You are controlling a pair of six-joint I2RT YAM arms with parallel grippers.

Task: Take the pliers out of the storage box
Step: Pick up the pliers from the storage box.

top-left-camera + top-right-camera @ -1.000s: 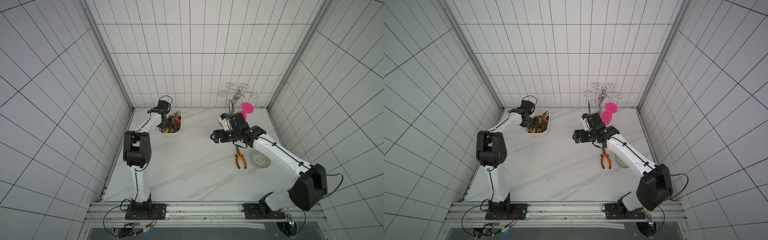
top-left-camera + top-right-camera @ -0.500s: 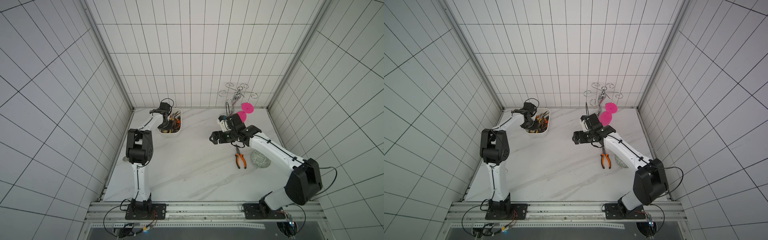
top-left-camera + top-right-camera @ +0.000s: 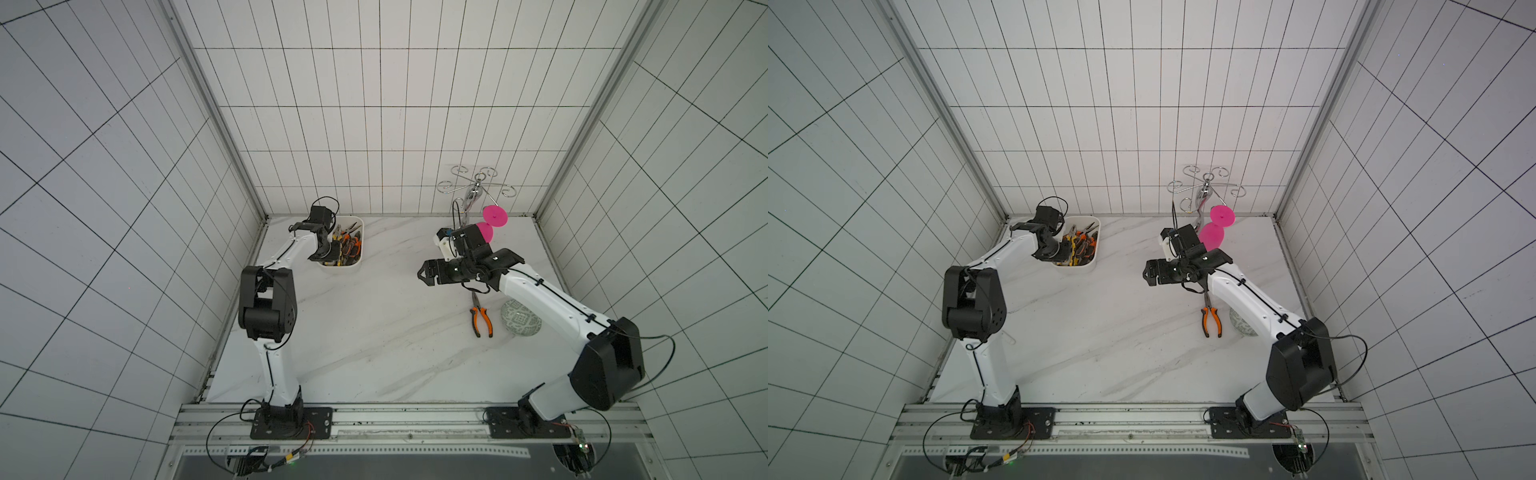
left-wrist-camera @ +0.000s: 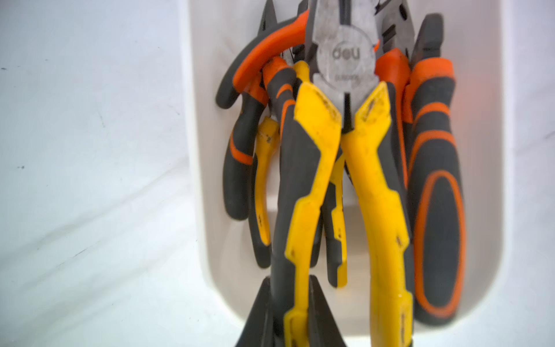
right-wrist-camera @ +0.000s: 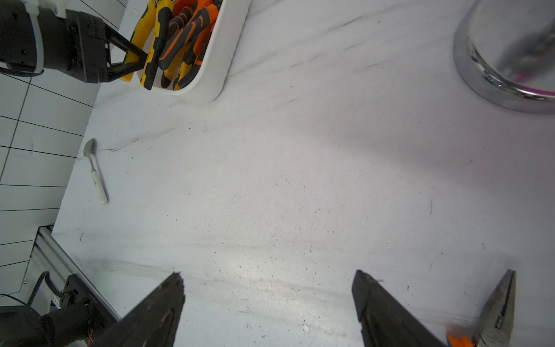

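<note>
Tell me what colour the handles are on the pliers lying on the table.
Orange and black; the pliers show best in a top view.

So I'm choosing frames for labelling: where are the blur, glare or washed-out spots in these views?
Both top views: sharp and evenly lit, only faint shadows on the tabletop. Left wrist view: the yellow-handled pliers are soft up close, and the storage box wall washes out to white. Right wrist view: the chrome stand base is blurred, with a pink reflection.
</note>
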